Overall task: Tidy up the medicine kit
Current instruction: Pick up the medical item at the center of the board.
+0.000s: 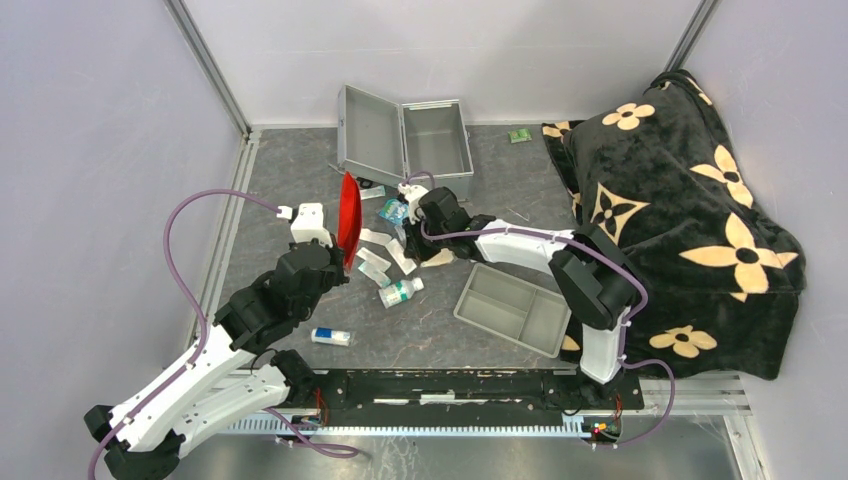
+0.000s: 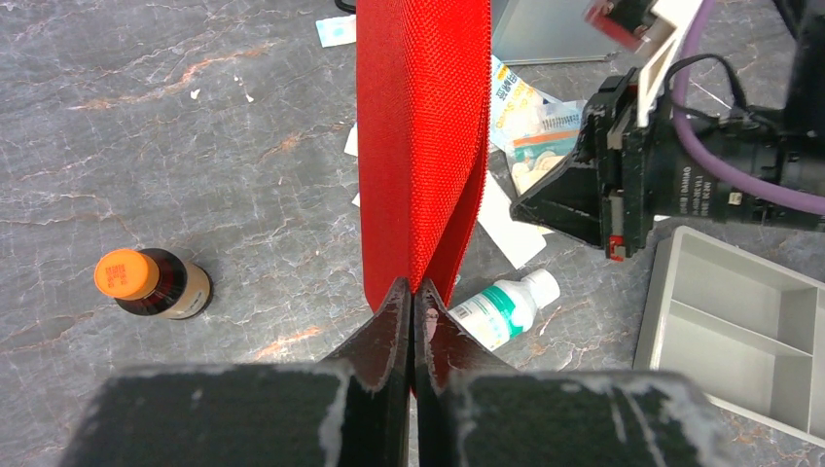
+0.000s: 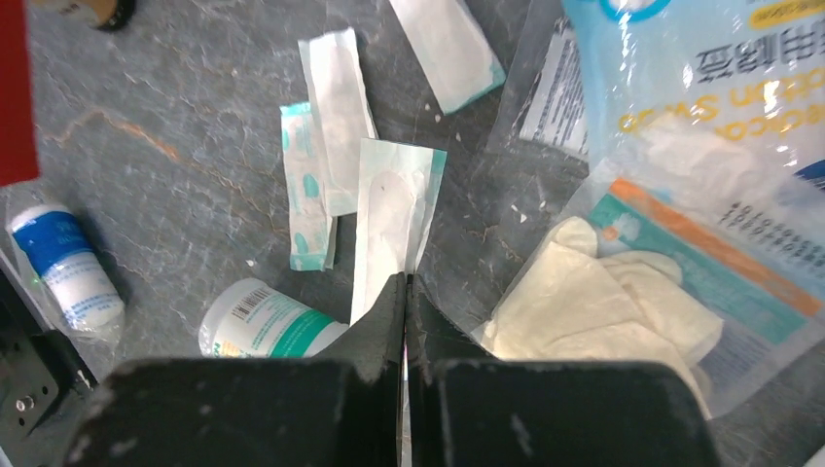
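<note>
The left gripper (image 2: 412, 292) is clamped tight on one edge of a red pouch (image 2: 423, 136), holding it up on edge. The right gripper (image 3: 405, 287), fingers pressed together, pinches the end of 1 flat white packet (image 3: 394, 214). The medicine kit (image 1: 437, 140) stands lid-open just beyond the right gripper.

The left pincer (image 2: 412, 292) clamps the red pouch (image 2: 423, 136) by its edge, an orange-capped brown bottle (image 2: 156, 282) well apart beside it.
</note>
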{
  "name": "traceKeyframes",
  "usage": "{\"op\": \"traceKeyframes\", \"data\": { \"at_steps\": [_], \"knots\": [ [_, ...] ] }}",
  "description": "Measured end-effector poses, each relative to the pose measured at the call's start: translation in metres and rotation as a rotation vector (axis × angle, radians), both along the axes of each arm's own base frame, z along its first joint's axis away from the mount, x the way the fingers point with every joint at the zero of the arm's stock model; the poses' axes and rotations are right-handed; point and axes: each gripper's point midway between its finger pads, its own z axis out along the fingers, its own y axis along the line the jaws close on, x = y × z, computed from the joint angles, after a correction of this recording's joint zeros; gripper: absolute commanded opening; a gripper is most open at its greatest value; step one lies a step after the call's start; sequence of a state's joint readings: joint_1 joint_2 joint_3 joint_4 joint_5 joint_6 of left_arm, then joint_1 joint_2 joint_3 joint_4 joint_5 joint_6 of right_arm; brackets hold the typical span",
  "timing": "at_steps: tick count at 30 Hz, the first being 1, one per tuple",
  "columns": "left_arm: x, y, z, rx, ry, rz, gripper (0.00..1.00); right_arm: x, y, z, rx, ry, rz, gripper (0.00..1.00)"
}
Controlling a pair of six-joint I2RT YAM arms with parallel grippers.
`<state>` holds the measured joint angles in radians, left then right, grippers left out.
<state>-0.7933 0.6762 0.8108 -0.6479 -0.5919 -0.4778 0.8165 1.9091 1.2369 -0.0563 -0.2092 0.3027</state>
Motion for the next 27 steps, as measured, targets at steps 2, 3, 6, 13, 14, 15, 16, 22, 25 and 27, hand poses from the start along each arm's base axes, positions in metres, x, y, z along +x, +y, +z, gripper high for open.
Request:
{"op": "traceKeyframes", "data": {
  "at_steps": [2,3,6,13,14,15,16,22,25,27],
  "knots": [
    [0.000,0.000,0.000,0.000,0.000,0.000,0.02,0.003,0.000,0.009,0.011,-0.023,-0.010,0.00],
    [0.000,0.000,0.000,0.000,0.000,0.000,0.02,0.005,-0.001,0.012,0.013,-0.036,-0.020,0.00],
    [0.000,0.000,0.000,0.000,0.000,0.000,0.02,0.010,-0.005,0.021,0.011,-0.065,-0.044,0.00],
    [0.000,-0.001,-0.001,0.003,0.005,-0.002,0.02,0.011,-0.029,0.035,0.005,-0.105,-0.117,0.00],
    [0.000,-0.002,-0.001,0.000,0.005,-0.006,0.02,0.009,-0.033,0.037,0.010,-0.102,-0.132,0.00],
    [0.000,-0.004,0.000,-0.008,0.005,-0.017,0.02,0.007,-0.038,0.042,0.024,-0.097,-0.150,0.00],
    [-0.001,-0.005,0.000,-0.013,0.004,-0.023,0.02,0.005,-0.039,0.046,0.037,-0.095,-0.159,0.00],
    [-0.003,-0.017,0.001,-0.045,0.003,-0.086,0.02,-0.007,-0.038,0.089,0.203,-0.085,-0.195,0.00],
    [-0.005,-0.028,0.000,-0.054,0.012,-0.144,0.02,-0.014,-0.040,0.113,0.273,-0.129,-0.171,0.00],
    [-0.006,-0.038,-0.001,-0.069,0.021,-0.190,0.02,-0.019,-0.048,0.129,0.293,-0.195,-0.150,0.00]
  ]
}}
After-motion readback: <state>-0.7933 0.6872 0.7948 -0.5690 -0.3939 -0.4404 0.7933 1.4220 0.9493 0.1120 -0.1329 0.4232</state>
